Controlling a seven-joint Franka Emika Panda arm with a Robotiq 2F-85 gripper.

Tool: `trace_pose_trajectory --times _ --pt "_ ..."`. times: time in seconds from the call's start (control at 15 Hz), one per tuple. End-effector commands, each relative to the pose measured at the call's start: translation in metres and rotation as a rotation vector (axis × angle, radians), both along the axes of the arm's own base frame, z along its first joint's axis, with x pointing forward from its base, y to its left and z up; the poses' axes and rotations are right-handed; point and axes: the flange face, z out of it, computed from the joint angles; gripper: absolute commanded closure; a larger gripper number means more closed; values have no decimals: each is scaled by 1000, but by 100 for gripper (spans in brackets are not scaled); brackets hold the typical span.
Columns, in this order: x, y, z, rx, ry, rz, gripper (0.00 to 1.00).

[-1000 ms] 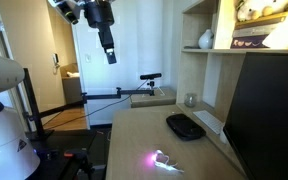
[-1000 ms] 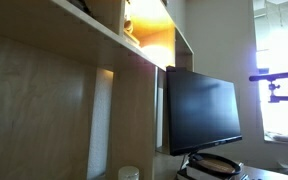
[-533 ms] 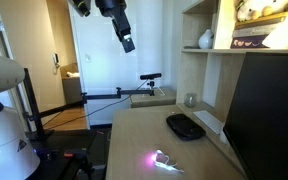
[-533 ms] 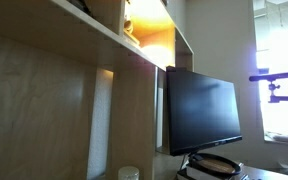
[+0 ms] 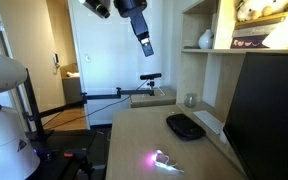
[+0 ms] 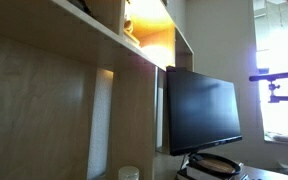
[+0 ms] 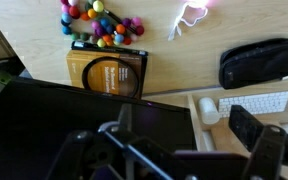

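Gripper (image 5: 147, 46) high in air over surface (image 5: 134, 135), jaws spread, empty. Nearest item: black pouch (image 5: 185, 126), flat on surface, well below gripper, near monitor (image 5: 269, 115). Book (image 7: 107, 73) alongside in wrist view.

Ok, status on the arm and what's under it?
Jaws open, empty, high above the light wooden desk. Nearest below: black flat monitor, brown rectangular book beside it. No contact with anything.
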Motion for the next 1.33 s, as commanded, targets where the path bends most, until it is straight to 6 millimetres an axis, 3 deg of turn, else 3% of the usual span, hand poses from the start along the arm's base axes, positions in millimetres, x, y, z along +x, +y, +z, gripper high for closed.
trace_pose_trajectory --times 0.0,0.6,1.27 --pt "25 -27 -11 42 86 -115 0" --pt "44 -76 -49 72 315 -295 0" --pt "42 -75 -59 52 306 -265 0"
